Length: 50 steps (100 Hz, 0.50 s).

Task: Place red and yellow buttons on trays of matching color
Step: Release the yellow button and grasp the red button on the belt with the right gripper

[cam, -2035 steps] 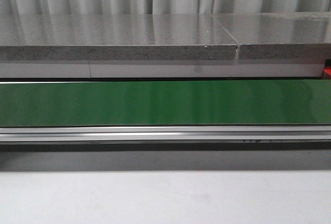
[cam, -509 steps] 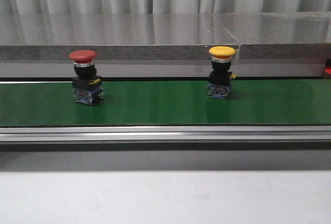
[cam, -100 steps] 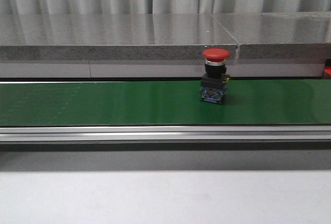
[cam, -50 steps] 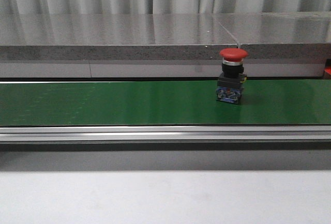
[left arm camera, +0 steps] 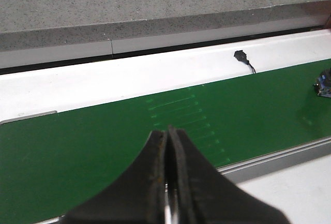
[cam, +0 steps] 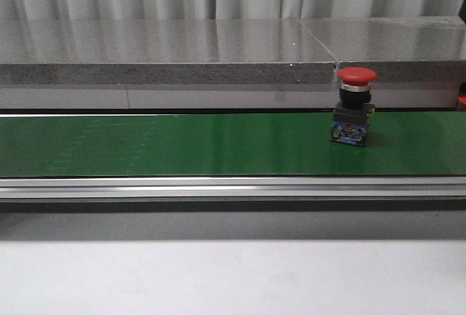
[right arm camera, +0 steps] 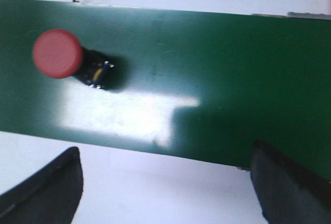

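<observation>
A red button (cam: 355,108) with a mushroom cap and a black and blue base stands upright on the green belt (cam: 182,144), right of its middle. The right wrist view shows this red button (right arm camera: 58,53) from above. My right gripper (right arm camera: 165,150) hangs open over the white surface beside the belt, apart from the button. My left gripper (left arm camera: 167,133) is shut on nothing above the belt, and the button's base (left arm camera: 324,83) shows at that view's edge. The yellow button and the trays are out of view.
A grey stone ledge (cam: 167,53) runs behind the belt and an aluminium rail (cam: 218,188) along its front. White tabletop (cam: 233,278) lies nearest me. A thin red sliver (cam: 461,100) shows at the far right edge. A black cable end (left arm camera: 242,58) lies beside the belt.
The red button has ridden the belt steadily to the right. The yellow button seen five seconds ago has left the view.
</observation>
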Tool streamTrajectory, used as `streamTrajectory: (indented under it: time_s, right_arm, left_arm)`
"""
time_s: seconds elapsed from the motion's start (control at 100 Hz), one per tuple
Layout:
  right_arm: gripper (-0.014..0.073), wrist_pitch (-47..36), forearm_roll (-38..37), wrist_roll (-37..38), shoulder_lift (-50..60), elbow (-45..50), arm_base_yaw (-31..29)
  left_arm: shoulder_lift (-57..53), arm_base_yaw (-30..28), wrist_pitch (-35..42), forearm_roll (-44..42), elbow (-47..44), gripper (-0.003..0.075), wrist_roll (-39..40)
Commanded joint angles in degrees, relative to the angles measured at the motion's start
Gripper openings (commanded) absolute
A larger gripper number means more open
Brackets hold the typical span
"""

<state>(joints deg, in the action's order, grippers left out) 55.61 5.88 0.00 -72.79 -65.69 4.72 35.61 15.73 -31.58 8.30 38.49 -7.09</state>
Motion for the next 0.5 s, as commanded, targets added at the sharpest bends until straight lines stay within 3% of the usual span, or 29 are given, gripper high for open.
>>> streamTrajectory:
  time_s: [0.0, 0.23, 0.49]
  right_arm:
    - [0.0648, 0.92, 0.71, -2.91, 0.38, -3.43, 1.72]
    - [0.0648, 5.11, 4.31, -9.81, -3.65, -6.8, 6.37]
    - [0.0648, 4.66, 2.4, -13.07, -12.82, -12.51, 7.32]
  left_arm:
    - [0.18, 0.5, 4.12, 1.0, 1.53, -0.0021, 0.11]
    - [0.18, 0.5, 4.12, 1.0, 1.53, -0.0021, 0.11]
    - [0.18, 0.5, 4.12, 1.0, 1.53, -0.0021, 0.11]
